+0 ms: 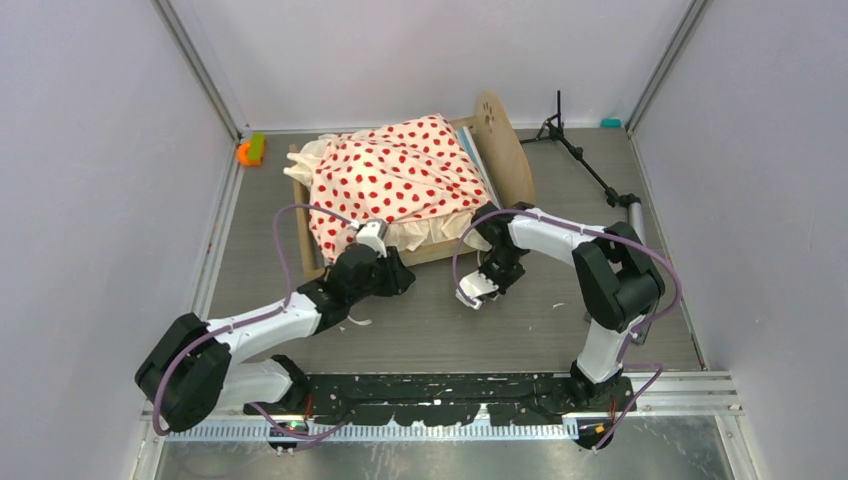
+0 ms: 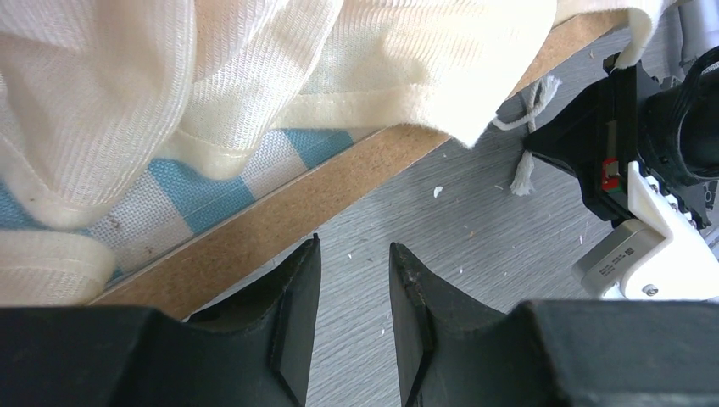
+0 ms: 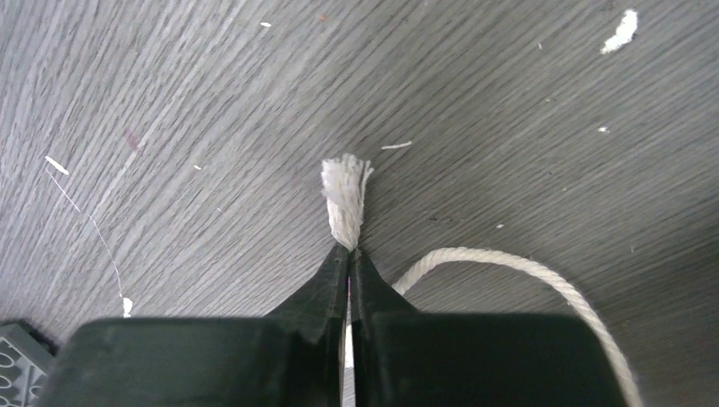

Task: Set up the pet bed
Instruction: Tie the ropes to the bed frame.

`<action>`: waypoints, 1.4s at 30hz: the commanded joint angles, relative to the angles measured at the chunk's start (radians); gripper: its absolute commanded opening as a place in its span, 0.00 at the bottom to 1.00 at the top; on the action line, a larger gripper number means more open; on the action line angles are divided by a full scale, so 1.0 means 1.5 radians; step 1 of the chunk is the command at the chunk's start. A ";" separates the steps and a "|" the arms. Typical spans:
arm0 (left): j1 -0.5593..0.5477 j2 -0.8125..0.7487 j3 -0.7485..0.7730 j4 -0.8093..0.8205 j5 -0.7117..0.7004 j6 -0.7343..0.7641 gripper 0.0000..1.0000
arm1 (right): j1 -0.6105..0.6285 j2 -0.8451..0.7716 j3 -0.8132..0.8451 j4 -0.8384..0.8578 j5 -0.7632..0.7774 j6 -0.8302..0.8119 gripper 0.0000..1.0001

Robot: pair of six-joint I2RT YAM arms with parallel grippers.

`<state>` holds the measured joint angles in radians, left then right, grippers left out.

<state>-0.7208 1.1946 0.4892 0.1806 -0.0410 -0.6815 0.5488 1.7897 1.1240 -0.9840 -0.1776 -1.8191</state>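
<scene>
The pet bed [image 1: 505, 150] stands at the back middle of the table, its wooden end board with a paw print on the right. Cream red-dotted bedding [image 1: 395, 180] covers it and hangs over the front. My left gripper [image 2: 354, 250] hovers open and empty beside the front wooden rail [image 2: 322, 195], under the blue-white mattress [image 2: 195, 191] and cream ruffle [image 2: 254, 68]. My right gripper [image 3: 348, 252] is shut on a white cord [image 3: 343, 191] just behind its frayed end, low over the table. In the top view the left gripper [image 1: 405, 280] and right gripper [image 1: 474, 296] sit close together before the bed.
A black tripod stand [image 1: 580, 150] lies at the back right, with a small teal item [image 1: 610, 122] behind it. An orange-green object [image 1: 250, 150] sits in the back left corner. White walls enclose the table. A grey studded piece [image 3: 17, 356] shows near my right gripper.
</scene>
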 commanded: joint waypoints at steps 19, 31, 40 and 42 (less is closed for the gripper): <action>0.001 0.075 0.071 0.071 0.111 0.021 0.36 | -0.019 -0.083 -0.089 0.171 -0.178 0.168 0.00; -0.027 0.188 0.084 0.224 0.123 0.000 0.41 | -0.030 -0.167 -0.131 0.186 -0.217 0.217 0.00; -0.040 0.322 0.162 0.306 0.152 -0.045 0.42 | -0.044 -0.202 -0.151 0.159 -0.231 0.203 0.00; -0.049 0.329 0.170 0.307 0.157 -0.046 0.42 | -0.047 -0.207 -0.153 0.159 -0.228 0.203 0.00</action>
<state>-0.7734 1.6447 0.7155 0.6006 0.1612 -0.7174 0.4877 1.5234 0.9012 -0.7315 -0.4839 -1.5124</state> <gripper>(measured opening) 0.420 0.017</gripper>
